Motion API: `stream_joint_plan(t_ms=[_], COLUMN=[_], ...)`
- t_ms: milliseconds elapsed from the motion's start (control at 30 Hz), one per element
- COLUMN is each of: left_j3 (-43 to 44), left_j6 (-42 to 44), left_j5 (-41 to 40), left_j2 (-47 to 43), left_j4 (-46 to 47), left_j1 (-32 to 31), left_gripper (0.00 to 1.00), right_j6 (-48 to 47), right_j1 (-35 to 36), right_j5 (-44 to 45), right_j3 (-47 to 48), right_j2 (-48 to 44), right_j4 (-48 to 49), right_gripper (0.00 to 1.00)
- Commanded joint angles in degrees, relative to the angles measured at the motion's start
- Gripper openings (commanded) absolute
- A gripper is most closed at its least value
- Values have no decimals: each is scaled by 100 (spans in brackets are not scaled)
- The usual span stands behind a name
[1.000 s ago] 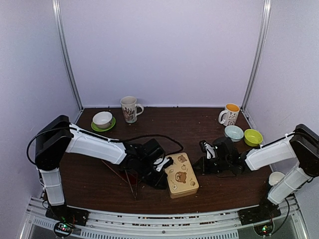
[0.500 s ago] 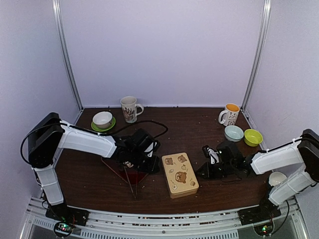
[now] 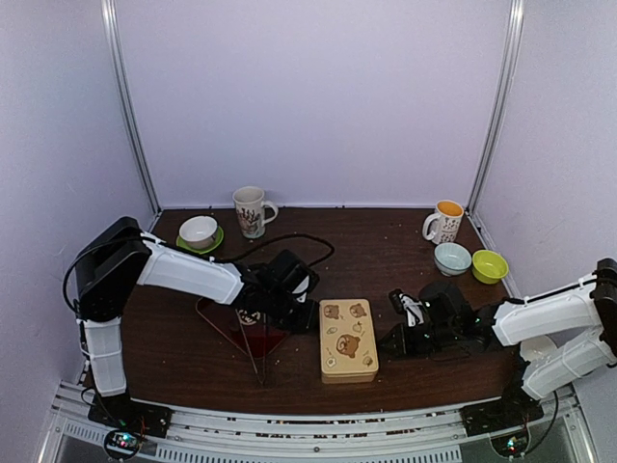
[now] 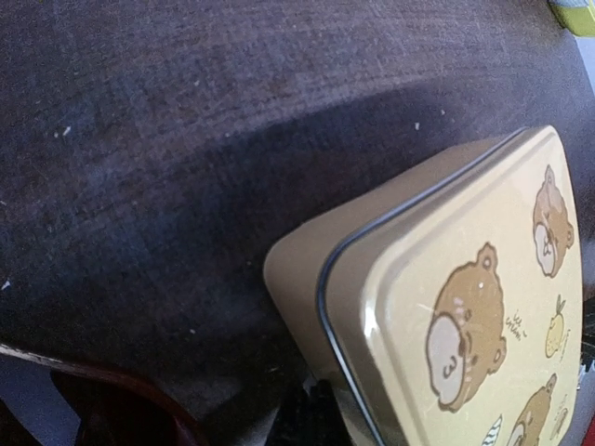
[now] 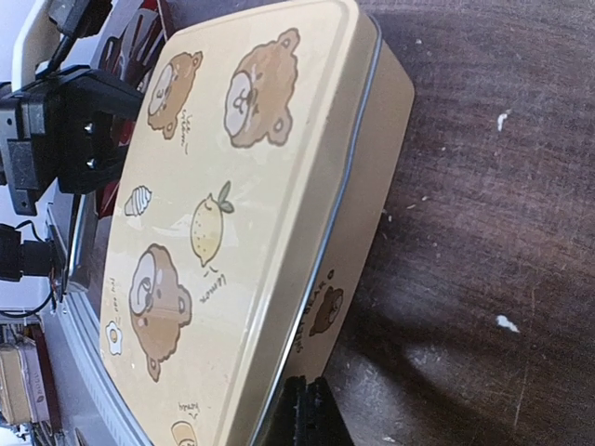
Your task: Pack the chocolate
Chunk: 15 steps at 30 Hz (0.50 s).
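The tan tin (image 3: 349, 340) with bear pictures lies closed on the brown table, near the front middle. No chocolate pieces show in any view. My left gripper (image 3: 310, 316) is shut and empty, its tips against the tin's left far corner; in the left wrist view its dark tips (image 4: 311, 418) touch the tin's side (image 4: 446, 307). My right gripper (image 3: 387, 342) is shut and empty, pressed against the tin's right side; in the right wrist view the shut fingertips (image 5: 311, 416) sit at the tin's wall (image 5: 242, 214). The red tray (image 3: 258, 340) lies under my left arm, mostly hidden.
At the back stand a white bowl on a green saucer (image 3: 199, 232), a patterned mug (image 3: 252, 210) and a mug with an orange inside (image 3: 444, 222). A pale blue bowl (image 3: 452, 258) and a green bowl (image 3: 490, 265) sit back right. A white cup (image 3: 533, 344) is by the right arm.
The tin has turned from a slant to nearly square with the table edge. My left gripper moved farther back, to the tin's left corner. My right gripper slid nearer along the tin's right side.
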Motion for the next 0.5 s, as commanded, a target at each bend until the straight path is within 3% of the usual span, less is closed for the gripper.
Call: stream_joint_plan(t_ms=[0, 200, 467], left_j3=[141, -416, -596], left_j6=[9, -115, 61], left_j5=[-158, -467, -144], left_j2=[-38, -714, -1248], left_j4=[7, 176, 805], left_j1=[35, 316, 599], left_gripper=[0, 0, 0], right_j6=[-217, -646, -565], right_j1=[-66, -750, -1106], right_j5=[446, 337, -1261], right_j3=[325, 602, 1114], right_j2=[-191, -428, 534], right_j4=[-443, -586, 1149], right_gripper=[0, 0, 0])
